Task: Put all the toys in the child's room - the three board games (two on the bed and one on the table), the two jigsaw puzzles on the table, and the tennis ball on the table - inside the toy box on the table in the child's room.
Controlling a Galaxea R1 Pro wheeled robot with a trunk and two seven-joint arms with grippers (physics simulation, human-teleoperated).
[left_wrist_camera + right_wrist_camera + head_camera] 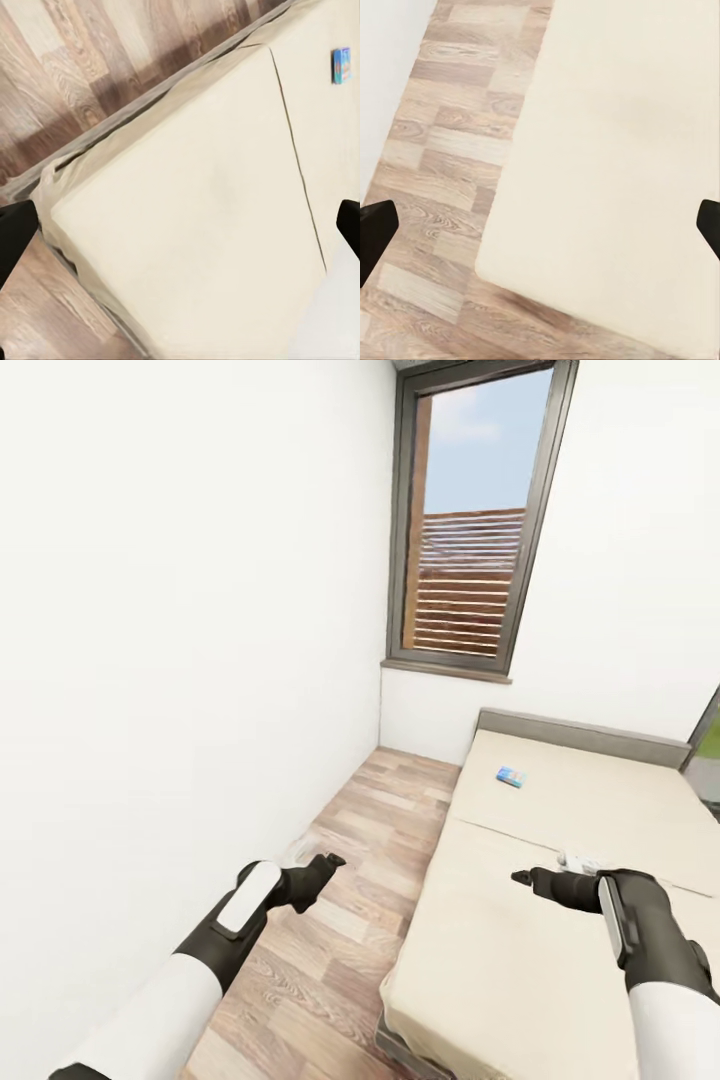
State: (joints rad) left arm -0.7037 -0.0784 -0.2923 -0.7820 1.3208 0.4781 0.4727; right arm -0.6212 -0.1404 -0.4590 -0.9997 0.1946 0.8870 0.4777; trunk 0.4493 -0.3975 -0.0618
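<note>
A small blue board game (511,777) lies flat on the beige bed (500,980), near its far end; it also appears in the left wrist view as the same blue box (342,64) on the mattress (195,210). A white flat object (581,857) peeks out behind my right gripper (522,877); what it is cannot be told. The right gripper hangs open over the bed (622,150), fingertips (375,232) wide apart. My left gripper (325,865) is open above the floor beside the bed, holding nothing. The table, toy box, jigsaw puzzles and tennis ball are out of view.
A narrow strip of wood floor (340,900) runs between the white wall (150,660) on the left and the bed. A tall window (470,530) stands at the far end. The grey headboard (590,735) closes the bed's far side.
</note>
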